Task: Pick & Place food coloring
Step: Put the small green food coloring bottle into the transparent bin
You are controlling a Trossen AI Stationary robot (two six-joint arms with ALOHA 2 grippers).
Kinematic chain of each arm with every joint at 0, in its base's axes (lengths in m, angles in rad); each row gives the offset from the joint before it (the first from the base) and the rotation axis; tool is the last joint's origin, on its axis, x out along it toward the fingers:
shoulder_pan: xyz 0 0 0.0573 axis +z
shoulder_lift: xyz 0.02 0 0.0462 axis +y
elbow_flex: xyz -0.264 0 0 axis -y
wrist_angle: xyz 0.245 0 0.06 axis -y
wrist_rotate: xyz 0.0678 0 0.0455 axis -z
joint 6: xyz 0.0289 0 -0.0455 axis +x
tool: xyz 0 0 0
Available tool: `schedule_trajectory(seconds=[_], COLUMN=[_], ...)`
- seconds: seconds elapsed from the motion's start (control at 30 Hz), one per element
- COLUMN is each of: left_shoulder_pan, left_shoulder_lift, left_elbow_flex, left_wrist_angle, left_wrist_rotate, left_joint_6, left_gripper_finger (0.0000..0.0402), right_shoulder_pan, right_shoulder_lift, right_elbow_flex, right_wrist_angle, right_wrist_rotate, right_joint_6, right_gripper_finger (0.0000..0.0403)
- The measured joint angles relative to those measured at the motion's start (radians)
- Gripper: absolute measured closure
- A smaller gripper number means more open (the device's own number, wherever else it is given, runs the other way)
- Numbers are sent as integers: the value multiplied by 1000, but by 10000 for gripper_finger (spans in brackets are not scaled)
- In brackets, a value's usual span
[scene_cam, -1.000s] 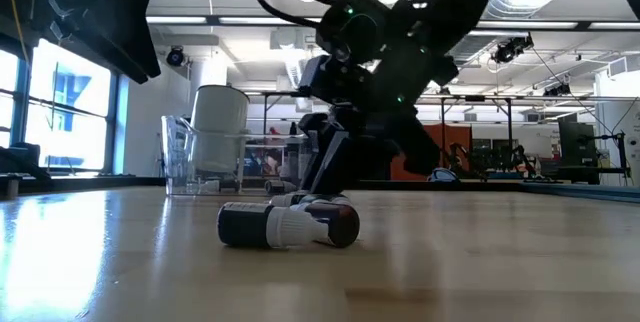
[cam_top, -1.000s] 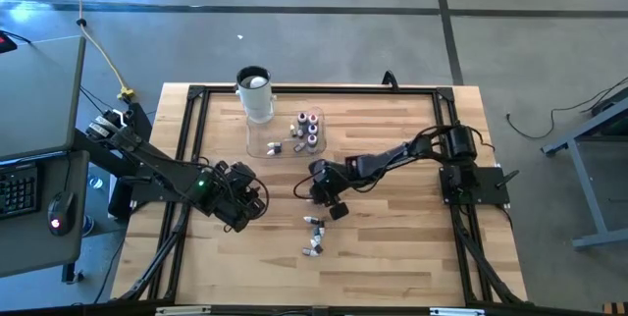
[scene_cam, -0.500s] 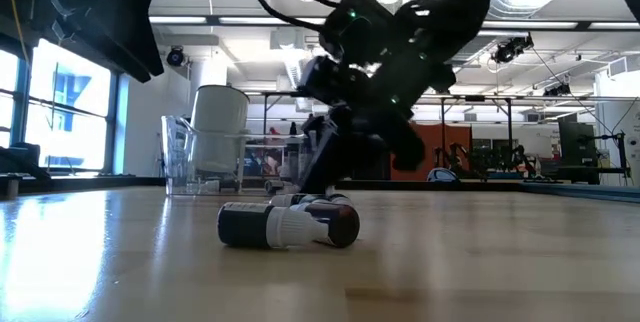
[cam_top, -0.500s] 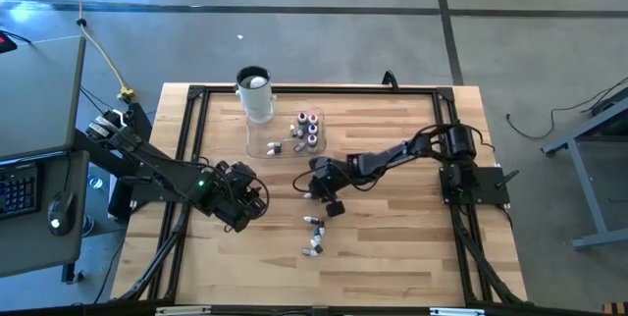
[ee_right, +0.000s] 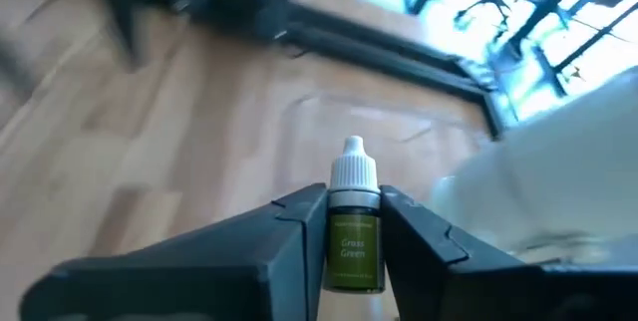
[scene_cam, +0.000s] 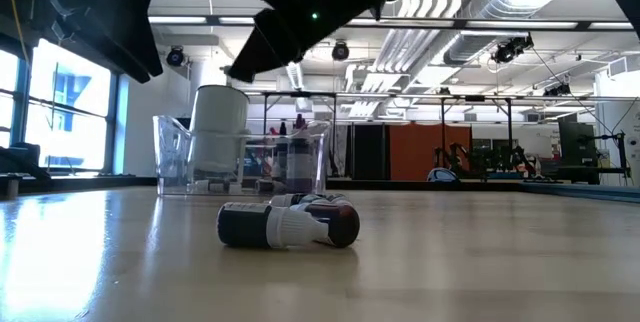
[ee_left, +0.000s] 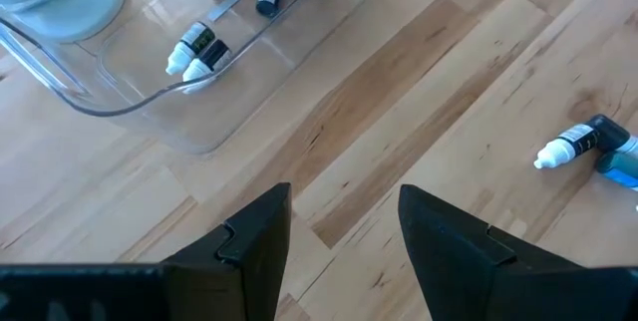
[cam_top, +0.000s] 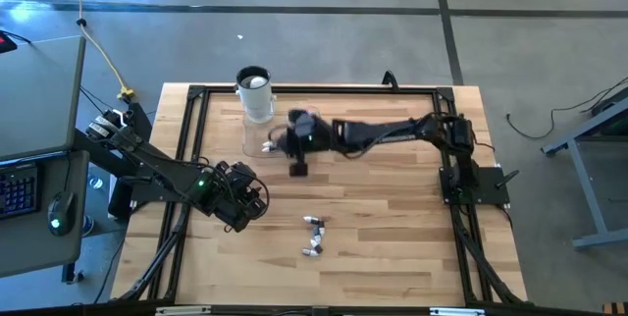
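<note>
Right gripper above clear tray edge, we see it pinching green food coloring bottle; left gripper partly open, at 8 o'clock.

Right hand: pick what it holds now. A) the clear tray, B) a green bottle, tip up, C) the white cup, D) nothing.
B: in the right wrist view the right hand is shut on a green bottle, its white tip pointing away from the fingers.
</note>
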Motion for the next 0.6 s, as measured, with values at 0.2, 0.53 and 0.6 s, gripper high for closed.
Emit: schedule_trajectory(seconds=[0.2, 0.53, 0.6], left_shoulder_pan=[0, 0, 0], left_shoulder_lift=[0, -1, -1], left_elbow_flex=[0, 0, 0], left_wrist_angle=[-1, -4, -6], left_wrist_rotate=[-3, -14, -14], left_joint_6=[0, 0, 0], left_gripper_finger=[218, 218, 218], right_shoulder_pan=[-85, -120, -119], right_shoulder_lift=[6, 60, 68], right_elbow_flex=[44, -53, -54], right_wrist_angle=[-8, 2, -1], right_wrist_rotate=[7, 17, 27], right_joint_6=[31, 46, 39], right_gripper_finger=[327, 320, 314])
